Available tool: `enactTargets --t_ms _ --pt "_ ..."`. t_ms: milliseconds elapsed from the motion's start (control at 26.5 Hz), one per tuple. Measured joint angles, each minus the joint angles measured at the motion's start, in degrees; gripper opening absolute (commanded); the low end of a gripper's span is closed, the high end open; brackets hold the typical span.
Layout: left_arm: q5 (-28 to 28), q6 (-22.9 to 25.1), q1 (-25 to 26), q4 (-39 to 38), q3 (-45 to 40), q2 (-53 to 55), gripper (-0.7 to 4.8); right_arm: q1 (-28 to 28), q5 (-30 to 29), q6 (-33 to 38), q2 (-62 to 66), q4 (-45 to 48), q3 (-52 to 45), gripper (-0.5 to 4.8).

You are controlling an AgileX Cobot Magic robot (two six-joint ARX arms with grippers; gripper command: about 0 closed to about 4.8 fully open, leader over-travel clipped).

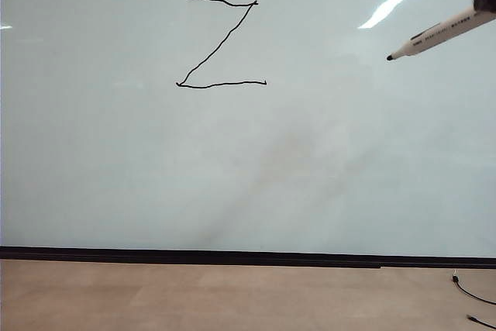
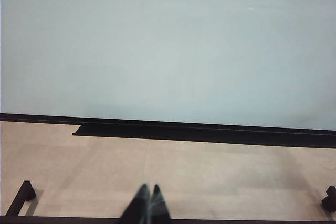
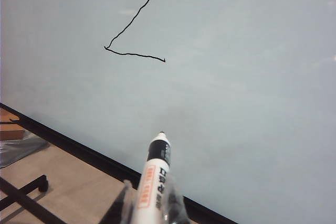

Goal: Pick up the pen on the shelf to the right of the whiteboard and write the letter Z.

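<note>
Your right gripper [image 3: 149,205] clamped the pen [image 3: 152,179], tip pointing out from its jaws, clear of the whiteboard [image 1: 325,176], the letter Z [image 1: 221,43] drawn well ahead, your left gripper [image 2: 147,205] low, jaws pressed together, holding nothing.

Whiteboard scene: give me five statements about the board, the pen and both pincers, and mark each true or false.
1. A complete letter Z is drawn on the whiteboard. True.
2. The pen lies on the floor. False: the right pincer holds it, at the exterior view's right edge.
3. The pen's tip touches the Z. False: it is well off to the Z's right.
4. The left pincer is shut and holds nothing, low before the board. True.
5. The pen is capped. False: its dark tip is bare.
</note>
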Motion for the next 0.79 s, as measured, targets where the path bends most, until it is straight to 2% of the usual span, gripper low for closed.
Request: enactTargets --t_ms 264,528,679,792 --pt "0.0 0.0 0.0 0.0 0.0 0.0 -0.04 -0.2 -1.1 0.4 0.0 0.8 -4.2 -0.06" --pt "0.0 0.0 0.0 0.0 0.0 0.0 -0.05 -1.6 -0.5 0.5 0.0 0.5 -4.2 -0.06" --pt "0.0 0.0 0.0 0.0 0.0 0.0 -0.04 -5.9 0.9 0.2 0.0 -0.7 -4.2 -0.06" --pt "0.0 0.0 0.0 0.0 0.0 0.0 -0.04 -11.6 0.7 0.2 0.0 -0.6 -4.2 -0.06"
